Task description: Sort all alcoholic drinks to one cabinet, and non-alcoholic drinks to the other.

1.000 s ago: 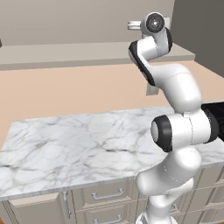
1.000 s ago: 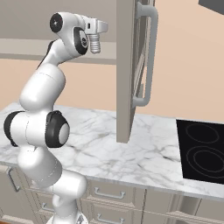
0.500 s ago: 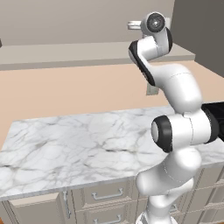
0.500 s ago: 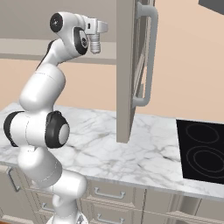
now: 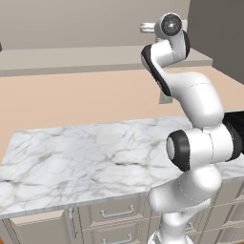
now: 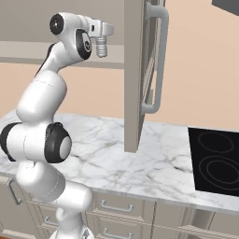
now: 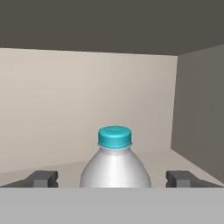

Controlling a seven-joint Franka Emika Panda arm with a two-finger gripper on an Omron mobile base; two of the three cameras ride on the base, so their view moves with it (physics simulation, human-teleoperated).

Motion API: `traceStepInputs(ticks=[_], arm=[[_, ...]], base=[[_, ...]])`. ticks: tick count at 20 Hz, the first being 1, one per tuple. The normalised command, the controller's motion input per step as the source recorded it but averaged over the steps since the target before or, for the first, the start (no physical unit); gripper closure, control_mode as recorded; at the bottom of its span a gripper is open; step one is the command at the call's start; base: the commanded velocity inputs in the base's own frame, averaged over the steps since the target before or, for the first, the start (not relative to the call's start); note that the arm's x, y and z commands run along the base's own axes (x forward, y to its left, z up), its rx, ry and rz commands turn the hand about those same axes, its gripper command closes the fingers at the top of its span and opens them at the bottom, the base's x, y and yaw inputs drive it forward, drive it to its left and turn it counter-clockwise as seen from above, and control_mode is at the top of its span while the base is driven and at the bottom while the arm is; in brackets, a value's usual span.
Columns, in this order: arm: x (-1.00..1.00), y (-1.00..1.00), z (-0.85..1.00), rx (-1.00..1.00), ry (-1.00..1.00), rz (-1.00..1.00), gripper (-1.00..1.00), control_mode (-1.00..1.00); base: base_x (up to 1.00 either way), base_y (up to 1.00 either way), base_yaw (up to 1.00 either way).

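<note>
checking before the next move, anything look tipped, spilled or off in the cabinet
Nothing stands out. The plastic bottle with the teal cap stands upright on the cabinet shelf, between the open tool fingers, and no spill shows. The cabinet door hangs open.

- No text, brand, number or sign can be read in any of the views.
- The bottle (image 7: 115, 164) seen in the hand view is shown from the teal cap down to the shoulder, and no lettering is carried on that part.
- The cabinet door (image 6: 140, 74), the marble counter (image 5: 81, 157) and the cooktop (image 6: 215, 158) are unmarked.
</note>
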Motion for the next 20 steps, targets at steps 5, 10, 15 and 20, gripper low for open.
traceStepInputs(ticks=[5, 10, 15, 20], arm=[[-0.23, 0.0, 0.01, 0.0, 0.0, 0.0, -1.0, -1.0], [-0.46, 0.01, 0.05, 0.0, -0.02, 0.0, -1.0, -1.0], [-0.59, 0.02, 0.07, 0.0, -0.01, 0.0, -1.0, -1.0], [-0.74, 0.05, 0.04, 0.0, 0.0, 0.0, -1.0, -1.0]], base=[[0.0, 0.0, 0.0], [0.0, 0.0, 0.0], [0.0, 0.0, 0.0], [0.0, 0.0, 0.0]])
